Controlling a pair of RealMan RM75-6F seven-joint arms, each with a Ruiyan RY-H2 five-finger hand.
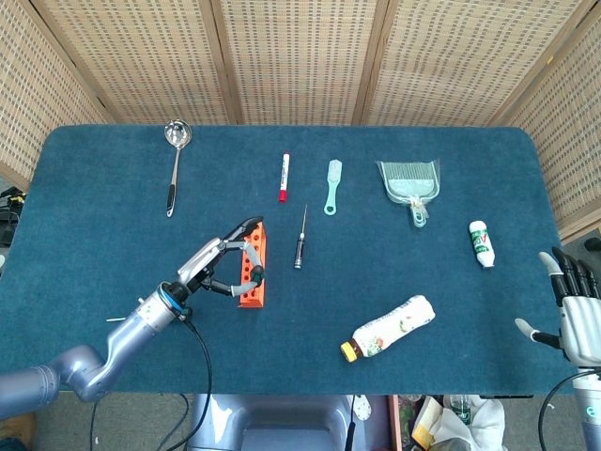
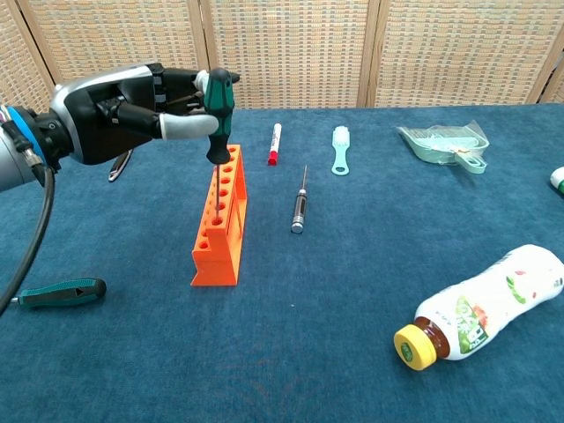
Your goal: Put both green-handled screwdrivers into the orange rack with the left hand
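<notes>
My left hand (image 2: pixel 123 110) grips a green-handled screwdriver (image 2: pixel 217 115) upright over the orange rack (image 2: pixel 221 220). Its thin shaft runs down into the hole at the near end of the rack's top row. In the head view the left hand (image 1: pixel 218 263) covers the rack (image 1: pixel 252 282) from the left. The second green-handled screwdriver (image 2: pixel 62 293) lies flat on the cloth at the near left, apart from the rack. At the table's right front corner my right hand (image 1: pixel 575 315) hangs open, holding nothing.
A black precision screwdriver (image 2: pixel 300 207) lies right of the rack. A red marker (image 2: pixel 274 144), mint brush (image 2: pixel 339 150), dustpan (image 2: pixel 445 145) and ladle (image 1: pixel 174 164) lie further back. A bottle (image 2: pixel 480 307) lies on its side at the front right; a small bottle (image 1: pixel 481 242) sits at the right.
</notes>
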